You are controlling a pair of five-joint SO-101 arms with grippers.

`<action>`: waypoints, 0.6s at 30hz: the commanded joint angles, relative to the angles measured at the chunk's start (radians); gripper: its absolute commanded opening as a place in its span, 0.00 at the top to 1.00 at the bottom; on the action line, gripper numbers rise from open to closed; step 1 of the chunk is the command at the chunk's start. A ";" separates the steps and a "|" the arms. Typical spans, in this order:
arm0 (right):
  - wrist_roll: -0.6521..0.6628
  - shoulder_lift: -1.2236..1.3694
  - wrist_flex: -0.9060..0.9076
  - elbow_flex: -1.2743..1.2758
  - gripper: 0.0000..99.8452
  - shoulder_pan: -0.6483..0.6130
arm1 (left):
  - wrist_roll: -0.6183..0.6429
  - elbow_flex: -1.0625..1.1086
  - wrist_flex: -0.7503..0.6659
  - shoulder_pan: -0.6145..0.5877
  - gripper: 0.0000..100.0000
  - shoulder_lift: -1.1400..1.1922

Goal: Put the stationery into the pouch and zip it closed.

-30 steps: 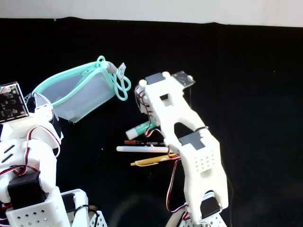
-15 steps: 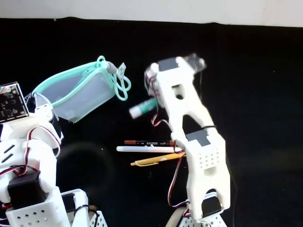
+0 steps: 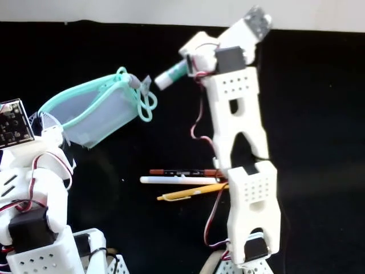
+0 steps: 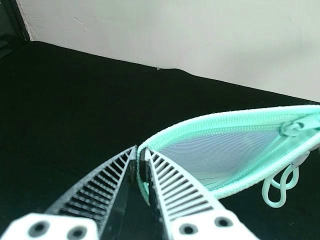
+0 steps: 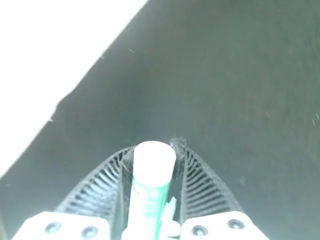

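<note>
**Right end effector** (image 5: 152, 149): clenched on a green-and-white stick (image 5: 150, 192). I see it held above the bench (image 3: 319, 125), its white cap pointing at the pouch (image 3: 105, 111) and lying just beside the pouch's zipper-pull end.

**Left end effector** (image 4: 139, 154): pinched shut on the pouch rim at the end opposite the pull. It holds the pouch tilted off the bench.

**Pouch:** mint zipper unzipped, mouth gaping. Through the mouth I see pale ribbed lining. I cannot tell what lies deeper inside. A looped cord (image 4: 277, 187) hangs from the pull end.

**Outside the pouch:** a brown marker (image 3: 179, 172), a white pen (image 3: 171, 180) and a yellow pen (image 3: 188, 193) lie side by side on the bench. They are nearer the arm bases than the pouch and well apart from it.
</note>
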 commanded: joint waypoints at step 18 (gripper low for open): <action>0.437 -0.019 -0.002 -0.501 1.00 -0.102 | 0.002 0.005 0.009 -0.007 0.99 0.004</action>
